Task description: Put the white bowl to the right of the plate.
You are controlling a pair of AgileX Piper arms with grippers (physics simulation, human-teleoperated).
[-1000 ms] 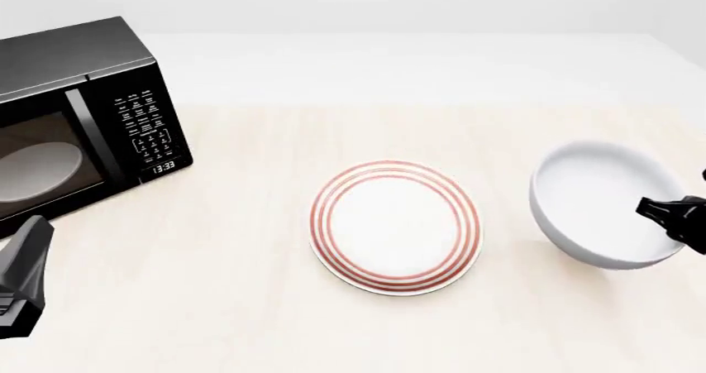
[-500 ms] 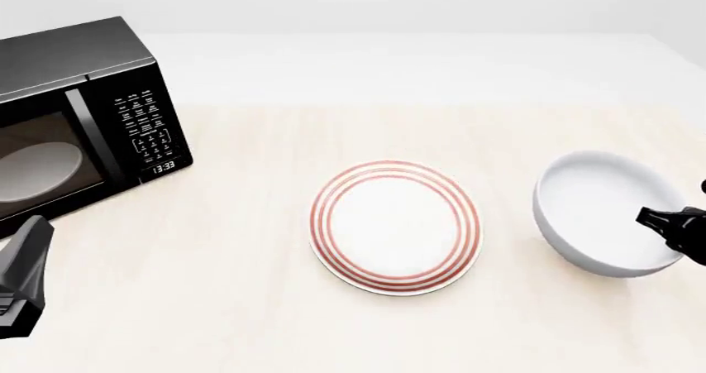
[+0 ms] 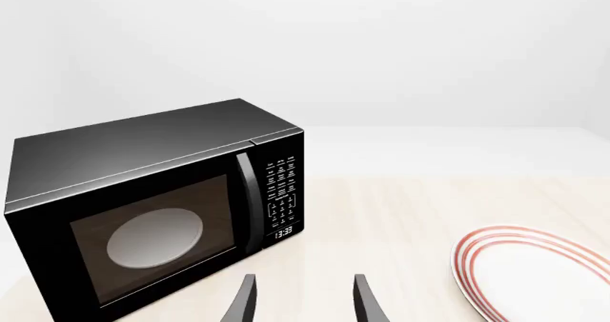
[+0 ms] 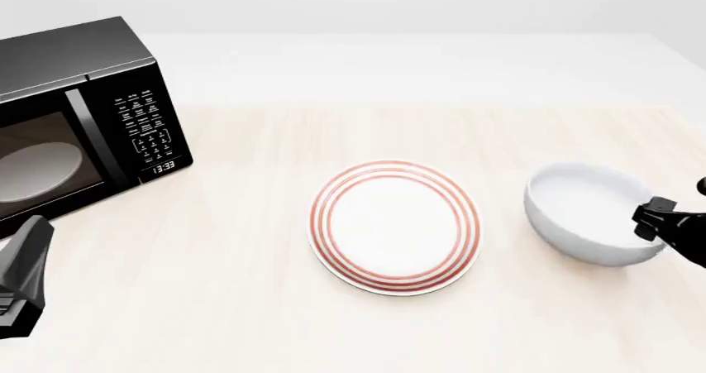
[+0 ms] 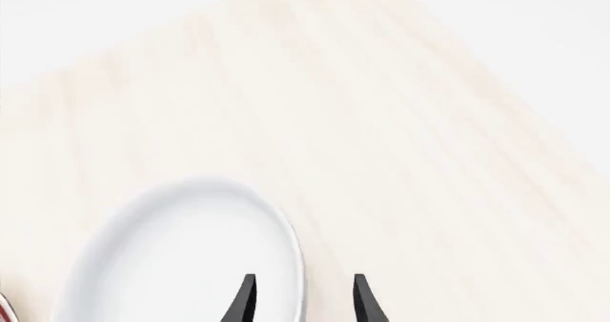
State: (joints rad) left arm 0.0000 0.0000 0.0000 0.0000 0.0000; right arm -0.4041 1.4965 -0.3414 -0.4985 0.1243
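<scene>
The white bowl [image 4: 584, 224] stands upright on the table just right of the red-ringed plate [image 4: 395, 227], a small gap between them. My right gripper [image 4: 651, 216] is at the bowl's right rim. In the right wrist view its fingers [image 5: 302, 300] straddle the rim of the bowl [image 5: 181, 258], spread apart, one inside and one outside. My left gripper [image 4: 33, 249] is open and empty at the front left, far from both. In the left wrist view its fingers [image 3: 302, 300] point between the microwave and the plate [image 3: 543, 279].
A black microwave [image 4: 78, 117] stands at the back left with its door closed and a pale turntable disc behind the glass; it also shows in the left wrist view [image 3: 153, 208]. The light wood table top [image 4: 331, 133] runs beyond the plate.
The bowl has come down from a raised, tilted hold and now sits level on the table, slightly further left. The right gripper moved down with it. The left arm has not moved.
</scene>
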